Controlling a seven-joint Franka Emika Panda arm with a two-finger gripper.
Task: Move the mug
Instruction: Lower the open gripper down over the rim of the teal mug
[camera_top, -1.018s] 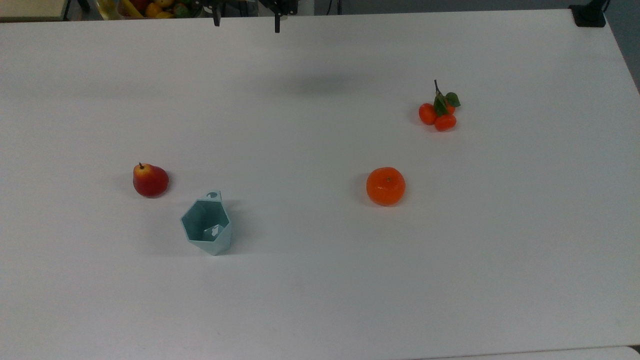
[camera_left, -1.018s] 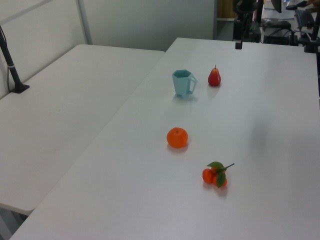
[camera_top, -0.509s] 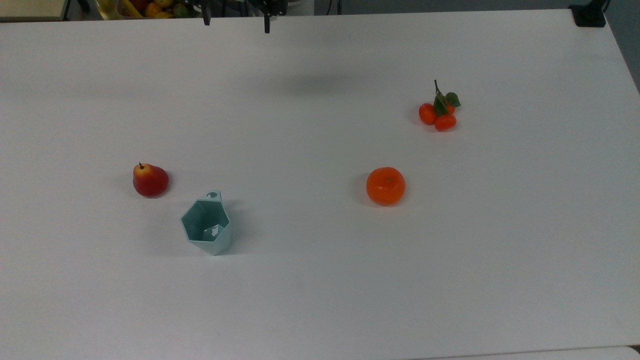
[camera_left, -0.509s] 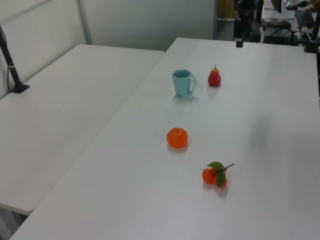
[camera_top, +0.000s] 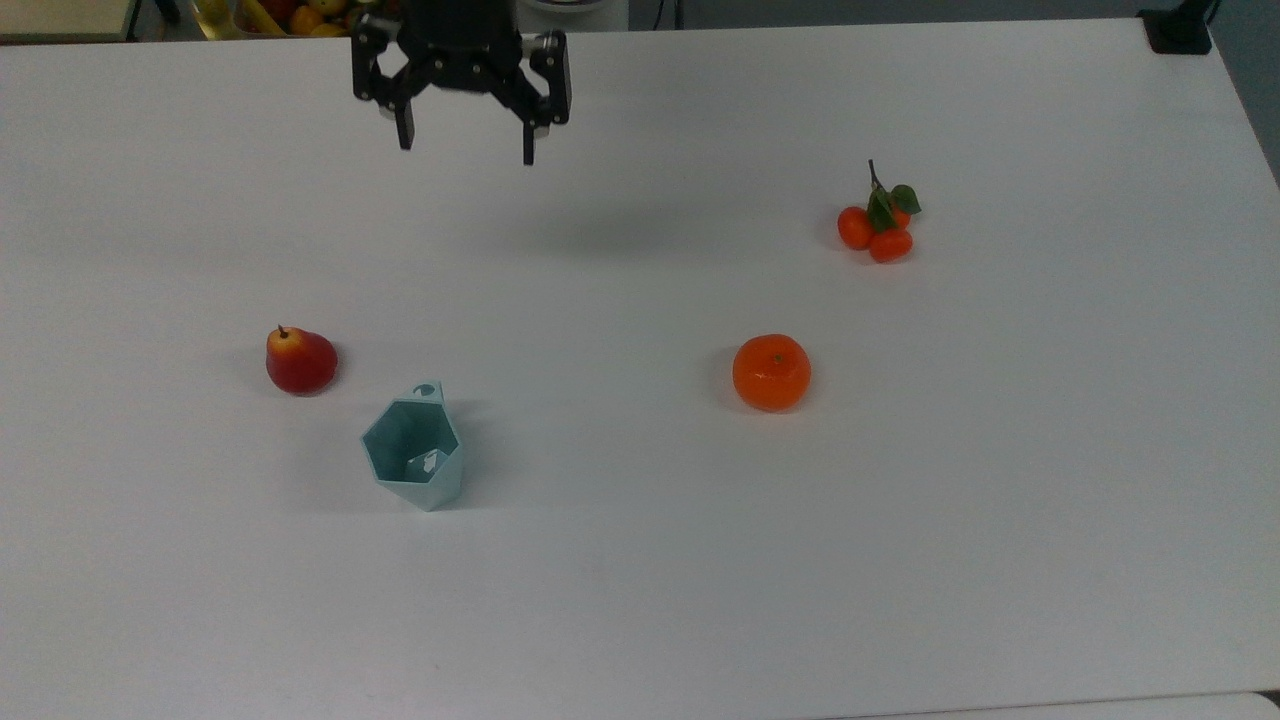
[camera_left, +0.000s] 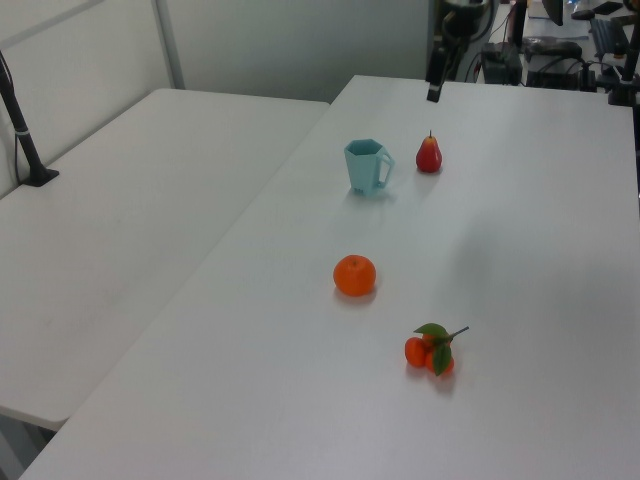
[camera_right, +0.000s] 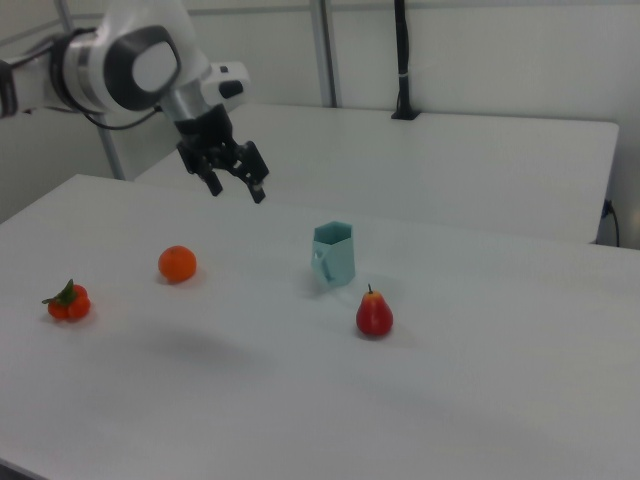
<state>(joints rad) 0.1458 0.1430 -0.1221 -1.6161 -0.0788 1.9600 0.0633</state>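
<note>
White table (camera_top: 900, 560), grey partition wall (camera_left: 300, 40).

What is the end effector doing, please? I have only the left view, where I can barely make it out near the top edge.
Observer: In the top view the end effector is open, with its two fingers spread wide and nothing between them.
Operator: Thank you. Is it close to the mug?
Observer: No. In the right view it hangs well above the table, apart from the mug and off to the right view's left of it. The mug stands upright beside the pear.
</note>
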